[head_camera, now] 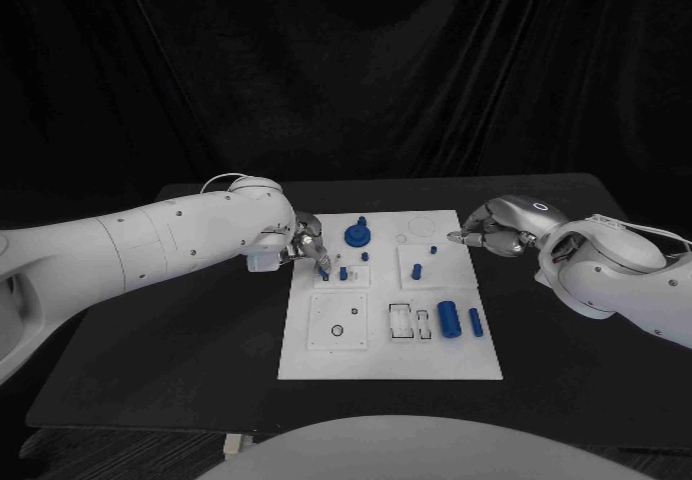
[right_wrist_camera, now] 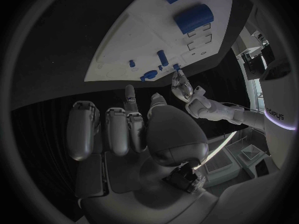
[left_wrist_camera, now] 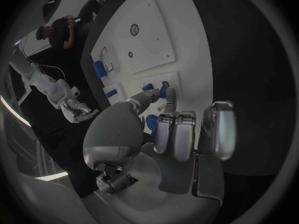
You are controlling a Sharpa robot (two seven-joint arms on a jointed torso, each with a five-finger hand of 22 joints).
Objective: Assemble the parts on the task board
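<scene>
The board is laid flat in the middle of the black counter, between the two arms. Several blue parts are carried on it: a knobbed piece stands near its far edge, a short peg stands right of centre, and a thick cylinder lies beside a thinner rod near the right edge. Outlined rectangular slots are seen just left of the cylinder, and a small ring is marked on a square panel in the near-left part.

The left hand is reached over the board's far-left part, fingers pointed down at the plate. In the left wrist view a small blue part is seen pinched between the thumb and a fingertip, close above the board; the other fingers are curled in beside it.

The right hand is held at the board's far-right corner, over the counter just beside the edge. Its fingers are curled loosely inward, and nothing is seen held in it in the right wrist view.
</scene>
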